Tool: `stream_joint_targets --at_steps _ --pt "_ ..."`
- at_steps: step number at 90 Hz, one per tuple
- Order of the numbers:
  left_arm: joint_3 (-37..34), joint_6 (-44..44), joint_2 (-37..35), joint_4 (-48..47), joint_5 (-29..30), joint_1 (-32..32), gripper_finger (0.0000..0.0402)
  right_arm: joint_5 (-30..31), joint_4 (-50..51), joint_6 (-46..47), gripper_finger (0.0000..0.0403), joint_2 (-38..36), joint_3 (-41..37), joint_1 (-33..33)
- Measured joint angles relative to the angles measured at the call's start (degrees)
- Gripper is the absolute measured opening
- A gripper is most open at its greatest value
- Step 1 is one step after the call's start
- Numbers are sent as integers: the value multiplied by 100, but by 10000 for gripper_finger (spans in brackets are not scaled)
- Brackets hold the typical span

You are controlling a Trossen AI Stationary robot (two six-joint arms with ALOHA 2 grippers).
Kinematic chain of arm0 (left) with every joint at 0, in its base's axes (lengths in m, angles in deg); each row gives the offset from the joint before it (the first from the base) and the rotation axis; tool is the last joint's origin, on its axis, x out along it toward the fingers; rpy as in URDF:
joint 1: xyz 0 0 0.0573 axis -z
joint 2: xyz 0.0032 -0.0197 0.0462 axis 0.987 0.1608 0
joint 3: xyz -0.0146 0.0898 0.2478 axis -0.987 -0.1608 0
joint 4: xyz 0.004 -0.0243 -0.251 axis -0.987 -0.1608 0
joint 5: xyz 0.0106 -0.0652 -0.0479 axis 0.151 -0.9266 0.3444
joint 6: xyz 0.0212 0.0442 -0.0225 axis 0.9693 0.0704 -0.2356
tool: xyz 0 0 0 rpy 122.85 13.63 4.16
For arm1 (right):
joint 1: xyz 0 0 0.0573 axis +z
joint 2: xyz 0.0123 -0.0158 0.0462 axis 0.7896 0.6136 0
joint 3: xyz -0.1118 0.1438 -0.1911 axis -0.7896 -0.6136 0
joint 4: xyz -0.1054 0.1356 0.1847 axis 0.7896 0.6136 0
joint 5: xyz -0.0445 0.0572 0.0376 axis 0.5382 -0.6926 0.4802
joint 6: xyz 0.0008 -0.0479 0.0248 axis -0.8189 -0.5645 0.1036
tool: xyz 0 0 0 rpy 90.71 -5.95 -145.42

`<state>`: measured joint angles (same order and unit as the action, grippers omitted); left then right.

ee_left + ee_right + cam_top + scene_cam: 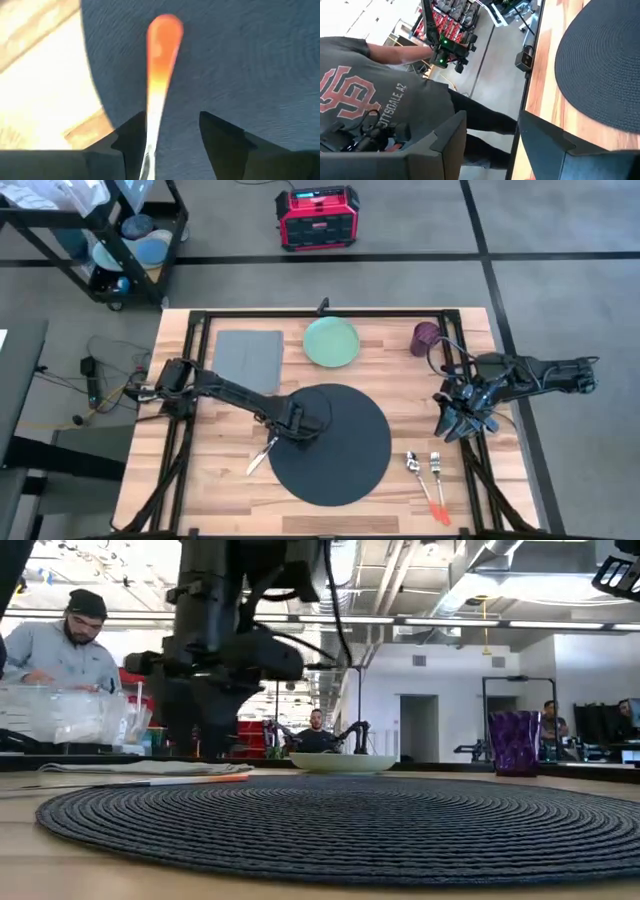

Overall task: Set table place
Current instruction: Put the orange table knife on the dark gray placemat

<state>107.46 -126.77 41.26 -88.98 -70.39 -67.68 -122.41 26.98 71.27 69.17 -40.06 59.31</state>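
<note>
At placemat (335, 442) left edge, left gripper (297, 427) pinches orange-handled knife (161, 65), cutlery step; next: lay it beside mat; right gripper (462, 420) spread, idle.

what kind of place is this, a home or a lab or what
Probably a robotics lab or workshop, not a home: the table stands on open grey flooring by a black wire cart and a red equipment box, and a person works under exposed ceiling ducts.
</note>
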Motion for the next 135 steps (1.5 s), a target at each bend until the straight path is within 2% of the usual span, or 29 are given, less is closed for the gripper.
stream_joint_targets --at_steps 9,22,33,43,55,59,75,89,107,135 --pt "-131 -167 0 89 13 0 165 0 -2 3 167 -1 0 0" --pt "-536 -98 -1 916 -52 22 165 0 -1 18 166 0 0 0" --pt "-715 -154 -39 1205 -170 18 153 0 -2 42 166 -2 0 0" --pt "-726 -48 -39 1167 -201 0 113 4 0 -3 166 -2 0 0" --pt "-734 122 -33 1059 -209 -30 31 28 0 -151 166 -2 0 0" --pt "-737 185 -33 1075 -217 -33 17 59 2 -157 164 -2 0 0" --pt "-561 214 -7 1094 -320 -52 12 199 2 -288 138 -2 0 0" --pt "100 746 -28 951 -291 -198 1 192 16 -325 117 -1 0 0" --pt "770 1150 -24 764 -106 -481 2 188 108 -327 113 0 -2 -1" --pt "856 1260 -24 1213 -98 -864 1 181 108 -321 113 0 -2 -1"
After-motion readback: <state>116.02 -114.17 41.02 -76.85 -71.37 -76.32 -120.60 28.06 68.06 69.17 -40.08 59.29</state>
